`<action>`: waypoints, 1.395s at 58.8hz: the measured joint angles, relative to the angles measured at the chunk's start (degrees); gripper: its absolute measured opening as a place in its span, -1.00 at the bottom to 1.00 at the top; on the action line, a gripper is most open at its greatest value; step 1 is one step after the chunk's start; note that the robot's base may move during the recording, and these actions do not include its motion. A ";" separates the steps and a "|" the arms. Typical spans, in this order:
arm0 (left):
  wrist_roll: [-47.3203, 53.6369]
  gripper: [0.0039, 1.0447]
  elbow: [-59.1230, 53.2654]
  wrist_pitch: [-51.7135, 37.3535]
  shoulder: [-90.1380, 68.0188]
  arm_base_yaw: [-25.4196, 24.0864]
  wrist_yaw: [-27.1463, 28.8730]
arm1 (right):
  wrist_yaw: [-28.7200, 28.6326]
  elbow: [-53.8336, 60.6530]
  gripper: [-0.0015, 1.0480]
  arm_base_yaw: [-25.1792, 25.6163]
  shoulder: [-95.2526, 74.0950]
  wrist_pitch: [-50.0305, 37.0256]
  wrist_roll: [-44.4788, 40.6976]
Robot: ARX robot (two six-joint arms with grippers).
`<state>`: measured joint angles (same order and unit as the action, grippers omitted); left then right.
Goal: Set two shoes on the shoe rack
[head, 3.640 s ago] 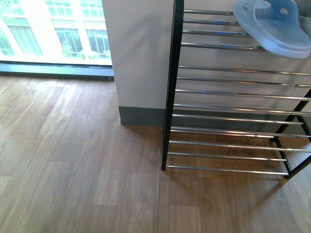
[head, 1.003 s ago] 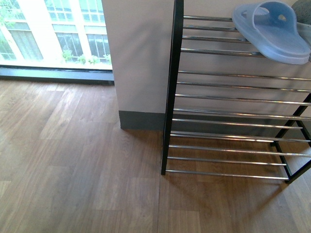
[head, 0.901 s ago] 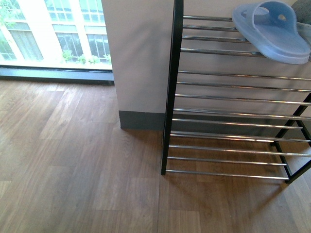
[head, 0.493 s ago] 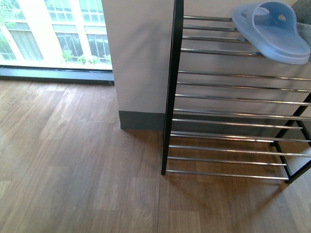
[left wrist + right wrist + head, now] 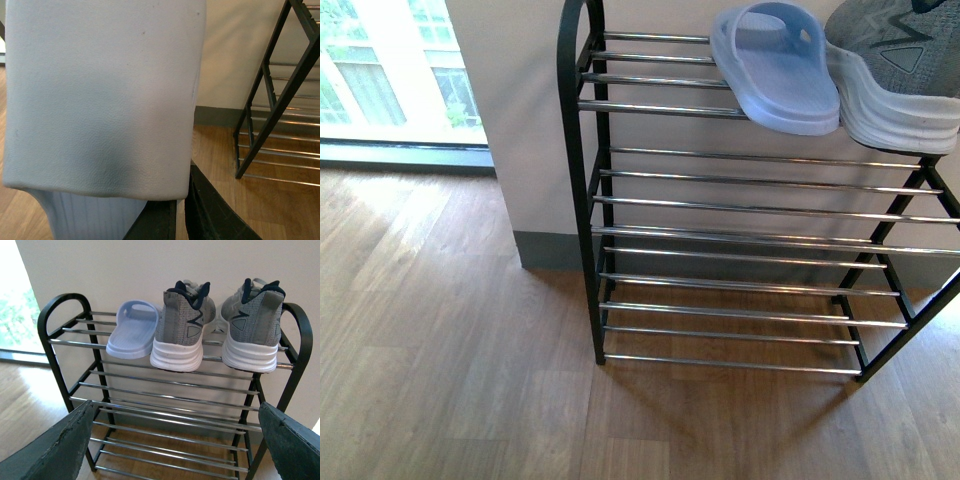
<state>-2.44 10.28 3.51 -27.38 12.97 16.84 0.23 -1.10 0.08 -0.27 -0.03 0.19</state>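
Three shoes sit on the top tier of the shoe rack [image 5: 165, 390]: one pale blue slide [image 5: 132, 330] at the window end, and two grey sneakers, the nearer sneaker [image 5: 182, 327] just beside the slide and the farther sneaker [image 5: 255, 327] toward the rack's other end, with a gap between the pair. All three rest flat on the silver bars with their heels facing outward, soles overhanging the front bar a little. In the front view the slide [image 5: 775, 65] and one sneaker [image 5: 890, 70] show at the upper right, side by side and touching or nearly so. The rack has four tiers of bars in a black frame with rounded ends; the three lower tiers carry nothing. A second pale blue slide [image 5: 100, 100] fills most of the left wrist view, its smooth strap toward the camera, gripped by the left end effector [image 5: 177, 215], whose dark fingers [image 5: 210, 210] close on its lower edge. The right end effector [image 5: 170, 440] stands wide open, its two dark fingers [image 5: 55, 450] far apart with the rack between them. The rack stands on a wooden floor [image 5: 440, 330] against a pale wall [image 5: 520, 120], beside a bright window [image 5: 380, 70].
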 joint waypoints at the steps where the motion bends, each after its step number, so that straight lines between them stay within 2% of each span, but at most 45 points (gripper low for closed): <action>1: -0.02 -0.98 0.00 0.00 0.00 0.00 0.15 | 0.00 0.00 0.82 0.00 -0.02 0.00 0.00; 77: 0.00 -0.98 0.00 0.00 0.00 -0.02 0.24 | -0.04 0.00 0.82 -0.02 0.00 0.04 -0.02; 82: -0.50 -0.98 -1.66 -7.30 -0.70 0.96 1.18 | -0.04 0.00 0.82 -0.02 0.00 0.04 -0.02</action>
<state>-2.94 8.62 -3.79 -28.08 13.93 18.02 0.19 -1.10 0.05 -0.27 0.01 0.16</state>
